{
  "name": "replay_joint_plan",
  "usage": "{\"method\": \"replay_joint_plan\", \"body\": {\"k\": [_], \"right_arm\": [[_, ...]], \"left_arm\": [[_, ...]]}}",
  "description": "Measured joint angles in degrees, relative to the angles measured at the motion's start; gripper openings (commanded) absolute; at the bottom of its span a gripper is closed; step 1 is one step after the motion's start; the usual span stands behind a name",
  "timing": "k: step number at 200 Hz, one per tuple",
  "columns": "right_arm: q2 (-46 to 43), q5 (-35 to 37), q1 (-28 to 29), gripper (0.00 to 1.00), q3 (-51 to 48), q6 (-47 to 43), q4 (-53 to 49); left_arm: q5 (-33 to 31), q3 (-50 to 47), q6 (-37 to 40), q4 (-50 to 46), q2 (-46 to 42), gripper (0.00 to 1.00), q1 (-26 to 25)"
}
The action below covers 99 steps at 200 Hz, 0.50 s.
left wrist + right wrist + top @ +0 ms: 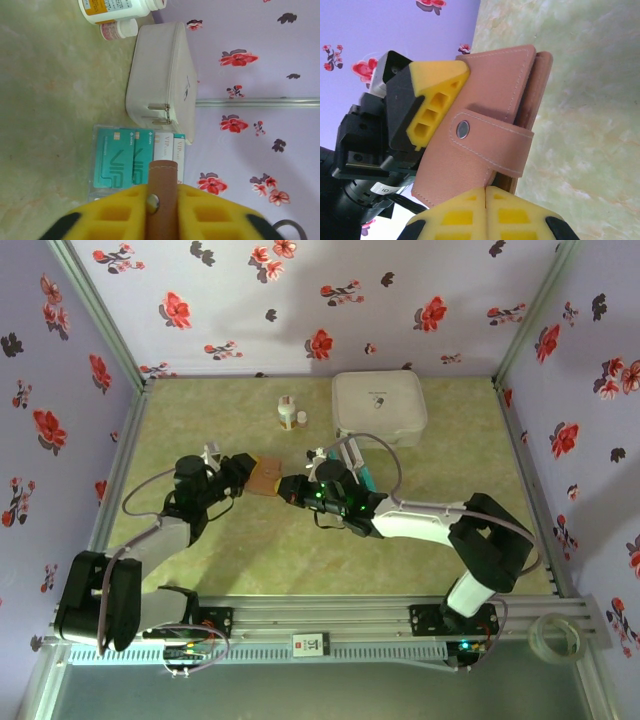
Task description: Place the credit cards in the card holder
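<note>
Seen from above, the left claw [243,473] reaches in from 8 o'clock and is clamped on the card holder [265,477]. The left wrist view shows a yellow finger on each side of the holder's tan edge. The holder is held between the two claws, a little to 9 o'clock of the middle of the counter [300,560], with its snap strap fastened. At 12 o'clock from it stand two small bottles [290,415]. At the holder's 3 o'clock side the right claw [295,488] is closed, fingertips pressed together against the holder's edge; I cannot tell whether they pinch it. Farther toward 3 o'clock, the credit cards [120,160] stand tilted in a clear rack, in an overlapping row, teal ones then white ones, just beside the white box [380,408] at 1 o'clock.
</note>
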Motion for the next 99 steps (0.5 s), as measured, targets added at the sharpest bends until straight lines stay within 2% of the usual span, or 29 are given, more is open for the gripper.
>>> {"method": "replay_joint_plan", "body": {"k": [15, 38, 59, 83, 99], "right_arm": [[0.1, -0.1, -0.3, 0.0, 0.0, 0.0, -0.1], [-0.2, -0.1, -0.4, 0.32, 0.0, -0.7, -1.3], [-2.6, 1.2, -0.6, 0.51, 0.0, -2.9, -6.6], [-6.1, 4.1, -0.6, 0.61, 1.4, -6.8, -15.6], [-6.3, 5.7, -0.6, 0.64, 4.7, -9.5, -21.1]], "left_arm": [[0.1, -0.1, 1.0, 0.5, 0.1, 0.04, 0.0], [0.3, -0.2, 2.5, 0.6, 0.1, 0.02, 0.0], [0.6, -0.3, 5.5, 0.3, 0.0, 0.02, 0.0], [0.5, -0.4, 9.9, -2.0, -1.7, 0.02, 0.0], [0.5, -0.7, 11.8, -2.8, -3.0, 0.02, 0.0]]}}
